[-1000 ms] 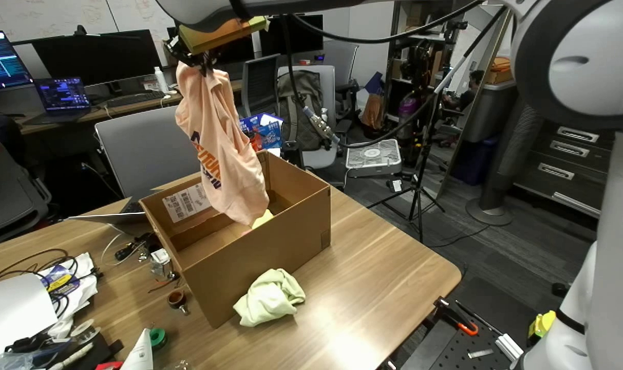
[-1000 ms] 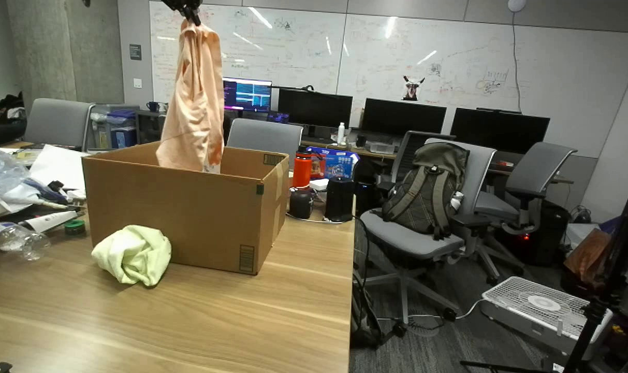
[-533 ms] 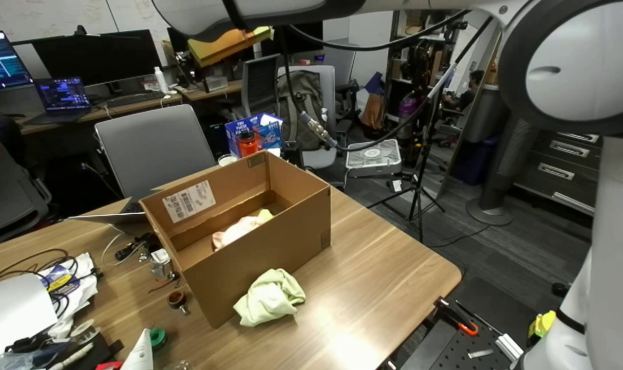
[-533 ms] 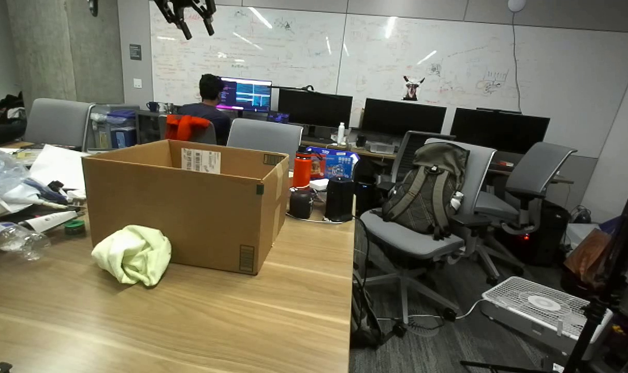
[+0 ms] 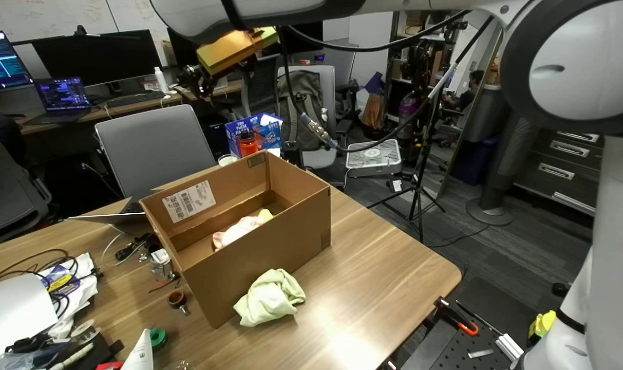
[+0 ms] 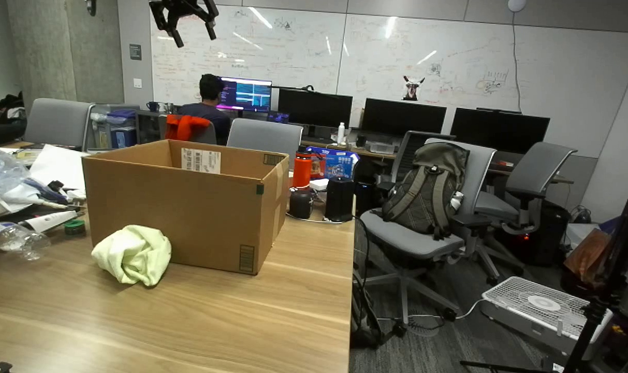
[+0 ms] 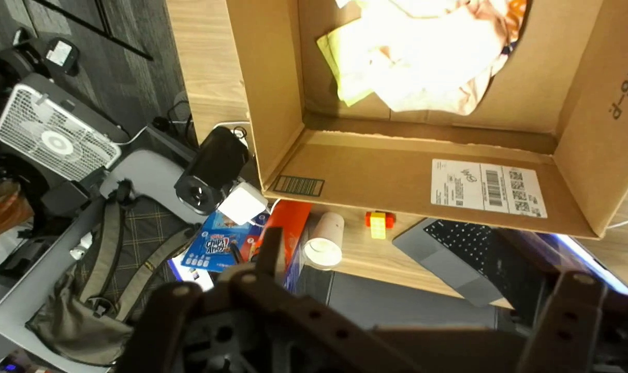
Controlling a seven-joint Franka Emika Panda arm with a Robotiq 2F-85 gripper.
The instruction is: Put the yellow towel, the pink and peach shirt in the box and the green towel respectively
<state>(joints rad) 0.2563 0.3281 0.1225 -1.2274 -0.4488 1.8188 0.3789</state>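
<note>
Inside the cardboard box (image 5: 270,246), the peach shirt (image 7: 438,62) now lies in a loose heap, where a second ago it hung from the robot's fingers (image 6: 177,38). Those fingers are now spread wide with nothing between them, well above the box and apart from the cloth, so the release looks complete. A yellow towel (image 5: 264,216) shows at the heap's edge, partly covered by the shirt; how much more of it lies beneath cannot be told, and glare washes out the heap's middle in the wrist view. Outside, the pale green towel (image 5: 270,298) sits crumpled on the worktop (image 5: 373,267), just beside the box's wall; whether the two touch is not clear. Neither has shifted over that second. For the task, this drop seems to settle the shirt's step and leaves the green towel, so the next move probably calls for swinging over to it, descending, pinching a raised fold and lifting it above the rim.
</note>
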